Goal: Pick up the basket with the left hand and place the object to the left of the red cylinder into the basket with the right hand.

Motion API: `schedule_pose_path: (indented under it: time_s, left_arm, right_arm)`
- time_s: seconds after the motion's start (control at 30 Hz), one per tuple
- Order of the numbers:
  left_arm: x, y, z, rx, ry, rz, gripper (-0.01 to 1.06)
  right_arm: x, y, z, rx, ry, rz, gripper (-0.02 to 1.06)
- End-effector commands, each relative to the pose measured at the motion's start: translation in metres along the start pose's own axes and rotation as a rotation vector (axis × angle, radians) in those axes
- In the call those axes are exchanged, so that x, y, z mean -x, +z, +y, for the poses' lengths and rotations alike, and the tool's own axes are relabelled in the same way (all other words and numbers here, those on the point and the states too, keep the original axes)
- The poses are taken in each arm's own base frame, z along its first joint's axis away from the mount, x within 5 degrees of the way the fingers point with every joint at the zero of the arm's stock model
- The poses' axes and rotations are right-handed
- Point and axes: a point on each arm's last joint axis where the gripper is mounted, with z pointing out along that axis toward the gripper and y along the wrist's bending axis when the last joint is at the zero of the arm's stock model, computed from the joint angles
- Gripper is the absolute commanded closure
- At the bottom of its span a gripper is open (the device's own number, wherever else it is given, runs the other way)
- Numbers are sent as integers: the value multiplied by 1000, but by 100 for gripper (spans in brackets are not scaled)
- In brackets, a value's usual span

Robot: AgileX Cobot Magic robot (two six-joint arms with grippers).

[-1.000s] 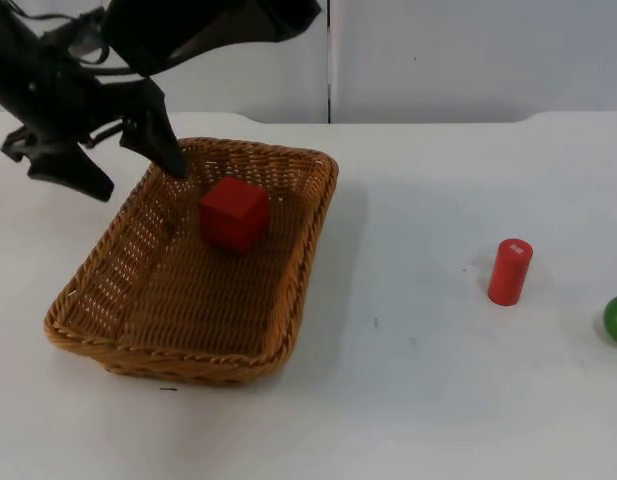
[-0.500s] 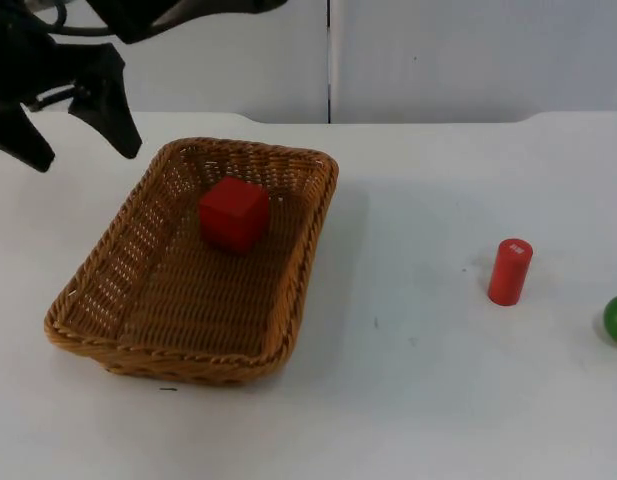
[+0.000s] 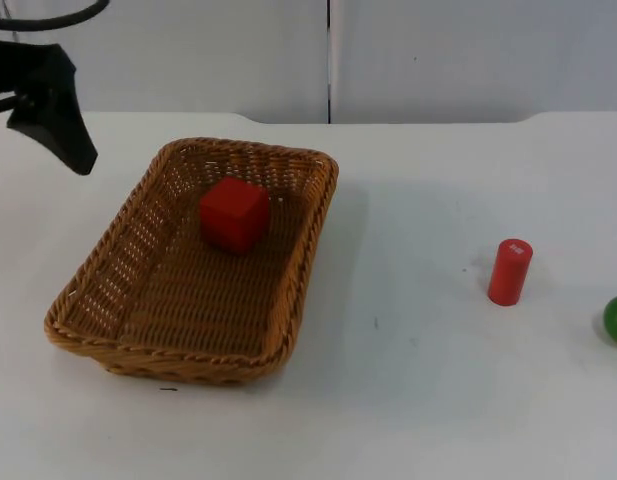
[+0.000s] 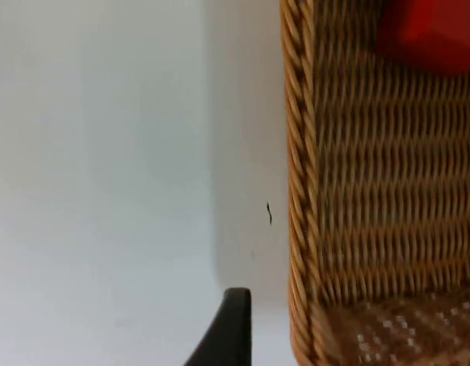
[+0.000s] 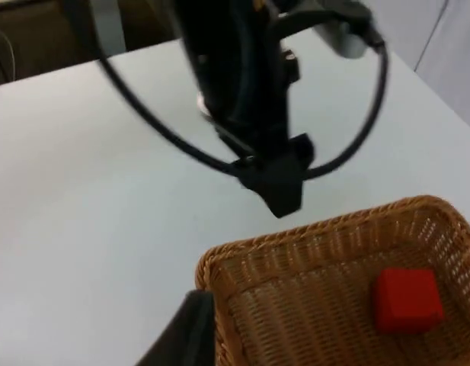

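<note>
Your left pincer hangs spread, beyond the basket's far left corner, holding nothing. The red cube lies inside the basket, which rests on the tabletop. The red cylinder stands upright well right of the basket; your right pincer is open and empty.

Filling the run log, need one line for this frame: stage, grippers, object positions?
stage: cube placed | red cube: in basket | basket: on table | left gripper: open, off basket's left | red cylinder: upright

A robot lab or test station: a plain white bench ends at a grey partition wall along its far edge, bare of any household furnishing. A black robot arm reaches over the bench surface.
</note>
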Motion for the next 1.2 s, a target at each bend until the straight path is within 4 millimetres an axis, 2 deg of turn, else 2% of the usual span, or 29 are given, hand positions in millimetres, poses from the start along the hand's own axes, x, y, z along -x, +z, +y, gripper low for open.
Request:
schedule_pose_path:
  time_s: [0.0, 0.17, 0.33, 0.37, 0.5, 0.57, 0.8, 0.87, 1.0, 1.03, 1.1, 1.17]
  left_arm:
    - [-8, -8, -3, 10, -1, -26, 20]
    - [-30, -26, -10, 18, 5, -63, 20]
    - [-55, -52, -21, 20, 18, -150, 20]
    - [-55, -52, -21, 20, 18, -150, 20]
    - [-76, -81, -32, 26, 42, -251, 20]
    - [-81, -88, -34, 26, 46, -282, 20]
    - [-123, -145, -58, 13, 96, -530, 20]
    - [-125, -147, -59, 15, 100, -538, 20]
    - [-153, -171, -69, 30, 149, -634, 20]
    - [-153, -171, -69, 30, 149, -634, 20]
    - [-175, -186, -75, 44, 185, -697, 20]
    - [-186, -193, -78, 52, 202, -736, 20]
  right_arm:
    - [-5, -5, 1, -9, 16, -14, 5]
    - [-23, -8, 4, -26, 60, -33, 5]
    - [-46, -17, 9, -27, 109, -20, 5]
    - [-46, -17, 9, -27, 109, -20, 5]
    - [-57, -27, 12, -32, 135, -29, 5]
    - [-59, -30, 13, -33, 140, -34, 5]
    - [-63, -41, 15, -36, 154, -50, 5]
    - [-63, -41, 15, -36, 154, -49, 5]
    - [-65, -41, 15, -35, 155, -43, 5]
    - [-65, -41, 15, -35, 155, -43, 5]
    - [-71, -40, 16, -37, 156, -39, 5]
    - [-78, -38, 17, -42, 157, -38, 5]
